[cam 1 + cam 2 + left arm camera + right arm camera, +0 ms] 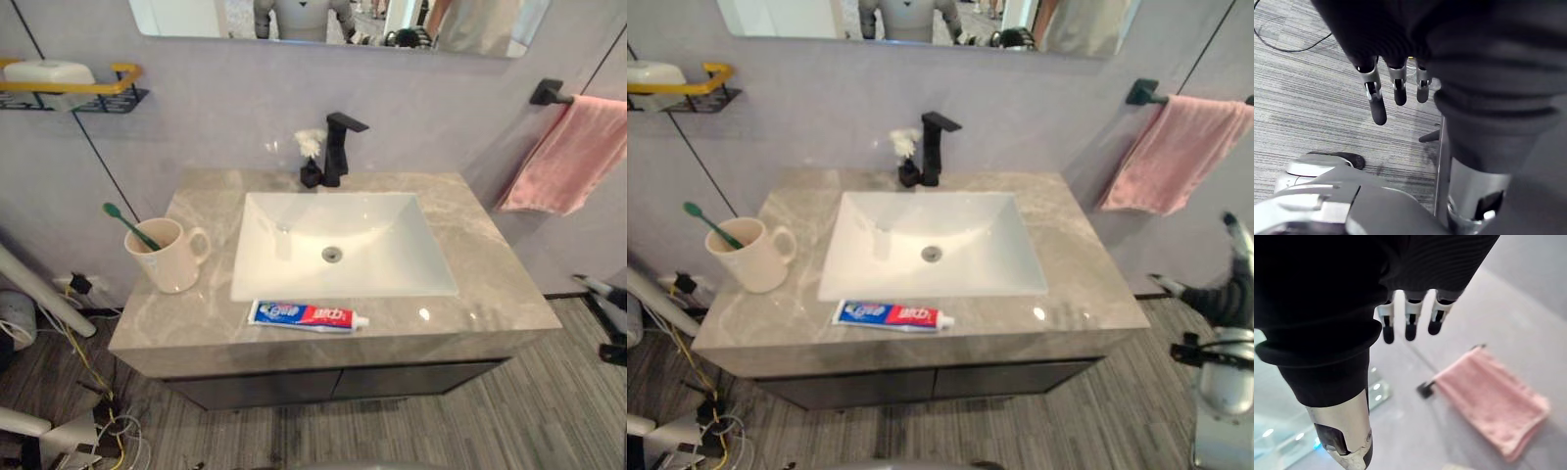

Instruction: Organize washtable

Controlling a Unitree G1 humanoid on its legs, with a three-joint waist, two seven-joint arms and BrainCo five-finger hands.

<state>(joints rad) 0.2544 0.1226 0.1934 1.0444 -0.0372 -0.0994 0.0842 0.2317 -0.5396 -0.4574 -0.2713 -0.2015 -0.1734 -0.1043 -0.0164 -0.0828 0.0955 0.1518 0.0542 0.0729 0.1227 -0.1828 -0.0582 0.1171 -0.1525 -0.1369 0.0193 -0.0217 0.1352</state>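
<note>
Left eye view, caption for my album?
A mug with toothbrush and toothpaste tube by a white sink, pink towel hanging.

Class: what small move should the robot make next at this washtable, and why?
Probably move the right robot hand towards the toothpaste tube: it lies loose in front of the sink, and both that hand and the left robot hand are open and empty.

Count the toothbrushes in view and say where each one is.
1. A green toothbrush stands tilted in the cream mug on the counter, left of the basin. A shorter one could be hidden inside the mug.
</note>
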